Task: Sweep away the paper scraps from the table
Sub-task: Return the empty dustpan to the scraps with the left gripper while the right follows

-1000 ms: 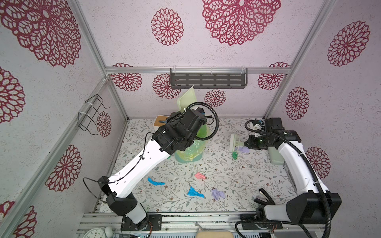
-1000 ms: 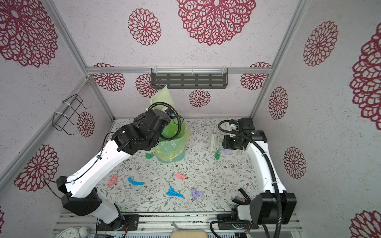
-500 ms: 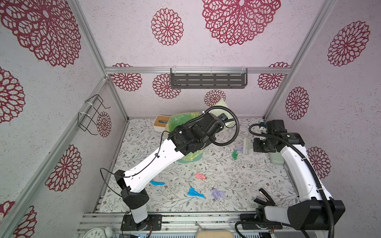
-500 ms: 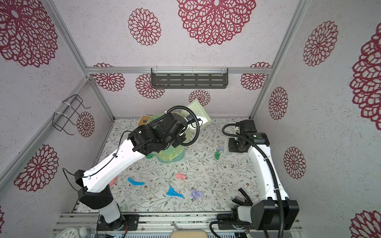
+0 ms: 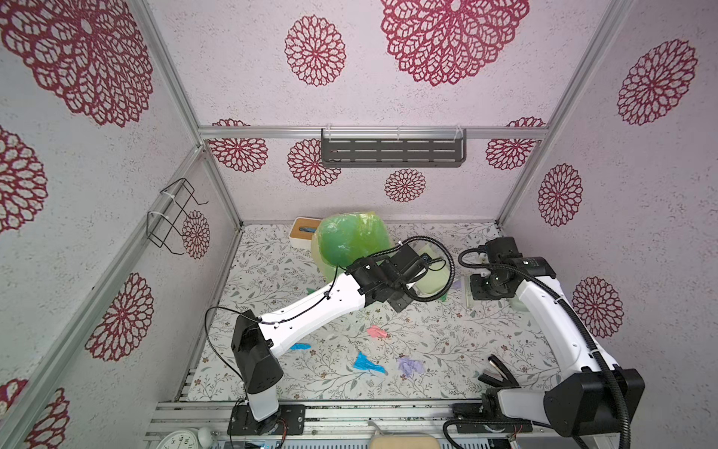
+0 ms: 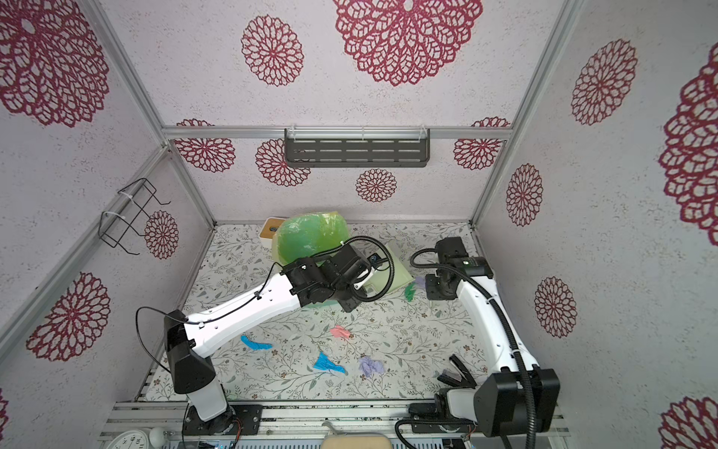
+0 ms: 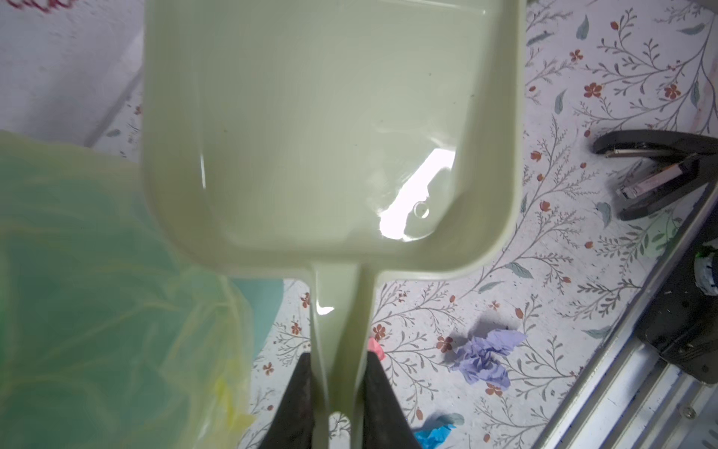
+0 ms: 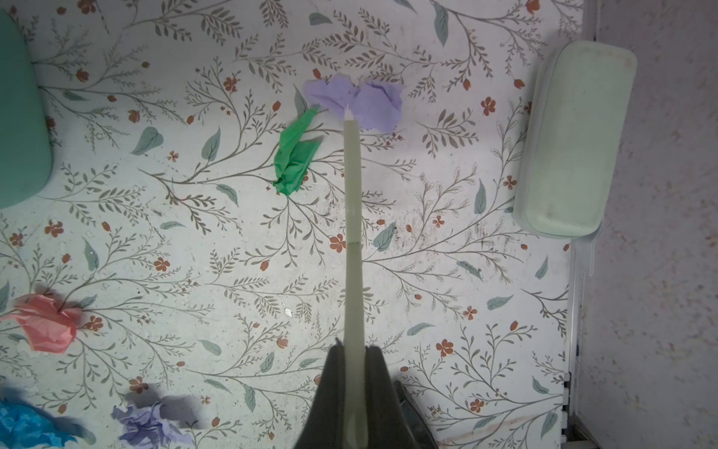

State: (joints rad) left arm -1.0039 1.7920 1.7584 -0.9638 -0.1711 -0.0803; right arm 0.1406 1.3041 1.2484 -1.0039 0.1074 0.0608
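The left gripper [image 7: 338, 361] is clenched on the handle of a pale green dustpan [image 7: 311, 136], with one black finger on each side of the handle. The pan is empty and sits just beside the bin with the yellow-green liner [image 5: 349, 241], toward the back of the table [image 5: 264, 268]. I cannot tell whether its front edge touches the surface. The right gripper [image 8: 354, 353] is closed tight around a thin pale green brush [image 8: 352, 194] (I see it only edge-on, so the bristles do not show), and it reaches over the table near the right wall. The far end of the brush lies over a lilac scrap [image 8: 365, 101], and a green scrap [image 8: 293, 155] sits just beside its shaft. In both top views this green scrap lies between the dustpan and the right gripper. The other paper scraps [image 6: 371, 365] are all on the table, apart from each other, toward the front, except another green one by the foot of the bin. There is a pink scrap [image 5: 377, 332], a blue scrap [image 5: 367, 363] with a crumpled lilac scrap [image 5: 410, 365] near it, and a second blue scrap [image 6: 254, 344] close to the left arm. A black stapler [image 5: 499, 369] lies at the front right, and a pale green lidded box [image 8: 575, 136] rests against the right wall.
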